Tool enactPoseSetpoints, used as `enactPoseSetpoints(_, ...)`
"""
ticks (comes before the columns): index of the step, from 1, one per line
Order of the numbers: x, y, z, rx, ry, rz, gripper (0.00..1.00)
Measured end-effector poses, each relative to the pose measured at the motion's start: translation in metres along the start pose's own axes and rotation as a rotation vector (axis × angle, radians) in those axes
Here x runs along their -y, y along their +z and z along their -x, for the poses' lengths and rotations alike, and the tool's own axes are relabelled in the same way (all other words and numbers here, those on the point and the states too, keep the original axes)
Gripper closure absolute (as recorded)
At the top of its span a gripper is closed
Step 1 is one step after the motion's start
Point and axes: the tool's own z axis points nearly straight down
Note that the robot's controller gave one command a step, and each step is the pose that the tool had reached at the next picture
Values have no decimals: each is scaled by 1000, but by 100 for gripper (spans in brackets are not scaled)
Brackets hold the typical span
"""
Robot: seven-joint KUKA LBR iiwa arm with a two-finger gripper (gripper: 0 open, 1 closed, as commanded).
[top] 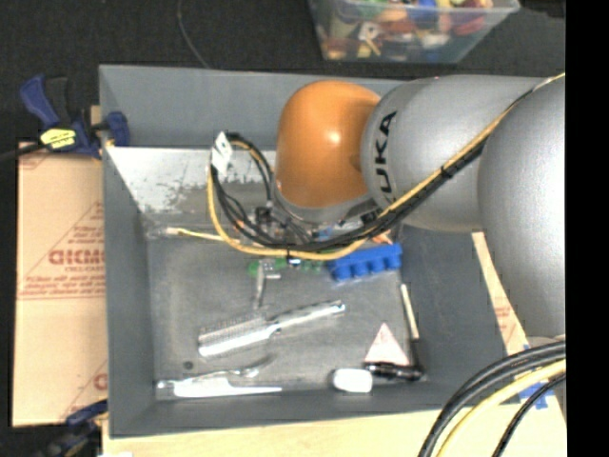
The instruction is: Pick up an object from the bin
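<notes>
One gripper (261, 279), hung under the arm's orange cover (319, 146), is seen over the middle of the bin (133, 284); whether it is open or closed cannot be told. Nearest lie a silvery comb (269, 327), just beside it toward the view's bottom, and a blue toothed block (366, 263). A grasp squarely across the comb's narrow handle is advised.
</notes>
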Motion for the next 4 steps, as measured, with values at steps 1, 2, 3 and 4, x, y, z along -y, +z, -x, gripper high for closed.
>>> enactPoseSetpoints(1,1,-5,1,7,5,1,0)
enactPoseSetpoints(2,10,96,-42,-3,-435,-1,0)
enactPoseSetpoints(3,17,40,-48,13,-475,-2,0)
enactPoseSetpoints(4,18,67,-45,1,-631,-1,0)
